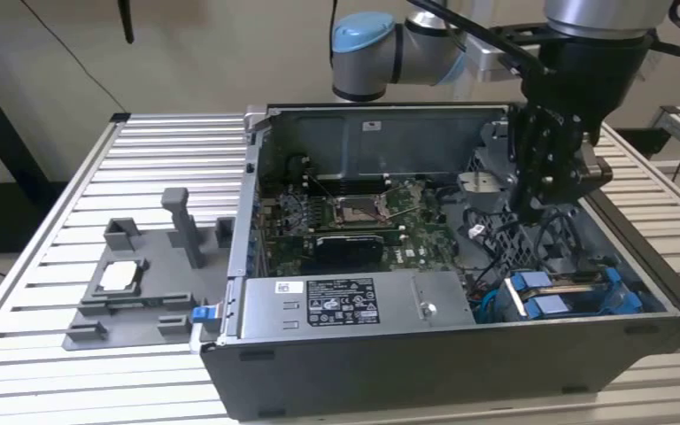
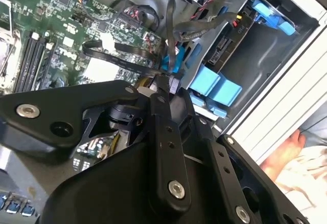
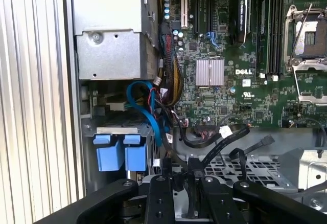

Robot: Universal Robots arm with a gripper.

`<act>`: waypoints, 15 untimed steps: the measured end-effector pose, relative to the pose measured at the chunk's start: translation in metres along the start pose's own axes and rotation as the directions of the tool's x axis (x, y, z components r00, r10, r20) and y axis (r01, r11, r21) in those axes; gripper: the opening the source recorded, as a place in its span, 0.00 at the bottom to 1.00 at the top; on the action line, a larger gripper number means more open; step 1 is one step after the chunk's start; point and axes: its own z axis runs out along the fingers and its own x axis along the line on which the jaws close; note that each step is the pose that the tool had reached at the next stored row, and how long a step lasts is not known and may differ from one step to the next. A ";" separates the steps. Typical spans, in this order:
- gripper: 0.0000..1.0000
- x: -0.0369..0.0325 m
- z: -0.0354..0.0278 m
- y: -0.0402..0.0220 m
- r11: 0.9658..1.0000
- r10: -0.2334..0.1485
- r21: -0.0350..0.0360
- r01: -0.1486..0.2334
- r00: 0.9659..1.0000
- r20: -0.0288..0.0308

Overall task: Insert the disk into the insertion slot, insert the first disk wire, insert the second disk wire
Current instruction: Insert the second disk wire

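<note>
While the gripper (image 1: 537, 205) hangs inside the open computer case (image 1: 435, 372), its jaws are part open around dark cables at their tips. The disk (image 1: 570, 292), in its blue carrier, already sits in the insertion slot (image 2: 231, 55), just beyond and below the jaws. Motherboard (image 3: 240, 55) lies beside the jaws; the power-supply box (image 1: 352, 301) sits farther off.
</note>
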 end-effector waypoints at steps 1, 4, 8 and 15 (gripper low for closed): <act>0.27 -0.0001 0.0008 0.0000 1.000 0.000 0.001 0.000 1.000 -0.004; 0.27 -0.0002 0.0030 0.0001 1.000 -0.001 0.002 0.001 1.000 -0.017; 0.27 -0.0012 0.0048 0.0002 1.000 -0.002 0.004 0.002 0.999 -0.039; 0.16 -0.0013 0.0051 0.0002 1.000 -0.003 0.004 0.003 0.999 -0.049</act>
